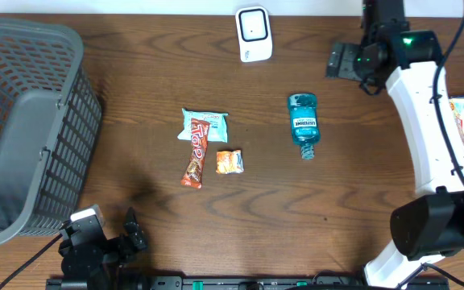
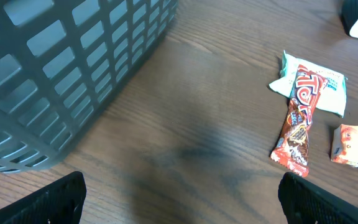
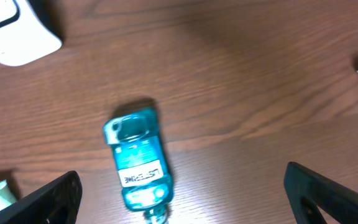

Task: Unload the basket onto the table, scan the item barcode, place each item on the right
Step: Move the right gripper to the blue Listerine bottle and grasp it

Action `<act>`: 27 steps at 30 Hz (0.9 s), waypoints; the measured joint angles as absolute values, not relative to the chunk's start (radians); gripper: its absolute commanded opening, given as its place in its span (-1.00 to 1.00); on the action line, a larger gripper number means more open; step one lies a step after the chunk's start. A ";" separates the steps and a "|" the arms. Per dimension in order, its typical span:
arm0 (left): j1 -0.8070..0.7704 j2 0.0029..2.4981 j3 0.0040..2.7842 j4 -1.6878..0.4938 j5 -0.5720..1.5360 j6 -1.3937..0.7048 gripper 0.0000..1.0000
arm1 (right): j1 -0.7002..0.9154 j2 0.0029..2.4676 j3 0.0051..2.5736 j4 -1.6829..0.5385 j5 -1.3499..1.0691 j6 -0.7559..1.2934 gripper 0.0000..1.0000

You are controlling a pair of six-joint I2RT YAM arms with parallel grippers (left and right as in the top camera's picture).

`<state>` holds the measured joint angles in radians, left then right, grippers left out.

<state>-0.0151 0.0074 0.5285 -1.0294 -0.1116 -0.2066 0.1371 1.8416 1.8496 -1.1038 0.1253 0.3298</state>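
Teal clear-plastic mouthwash bottle point(image 1: 303, 121) lies flat mid-desk: judged rigid, slick, liquid-weighted; best grasped across its labelled body. Right gripper point(image 3: 182, 180) and left gripper point(image 2: 179, 186) both spread wide, empty.

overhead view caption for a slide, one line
Mouthwash bottle lying flat near the white scanner, three snack packs beside it, grey basket off to one side

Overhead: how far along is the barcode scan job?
Done: nothing provable; the mouthwash bottle lies on the table, apart from the scanner. In hand: nothing, left gripper and right gripper both open, empty. Left: candy bar, blue packet and orange packet lie mid-table.
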 measured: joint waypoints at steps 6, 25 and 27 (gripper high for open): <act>-0.015 0.007 0.529 -1.029 -0.111 -0.207 0.98 | 0.196 1.841 1.806 -1.079 0.119 0.334 0.98; -0.015 0.007 0.529 -1.029 -0.112 -0.207 0.98 | 0.294 1.841 1.310 -0.694 0.074 0.226 0.99; -0.015 0.007 0.529 -1.029 -0.112 -0.207 0.98 | 0.294 1.842 1.298 -0.659 0.075 0.219 0.98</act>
<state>-0.0151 0.0074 0.5285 -1.0294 -0.1116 -0.2066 0.2935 1.8416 1.2984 -0.6590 0.0746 0.2188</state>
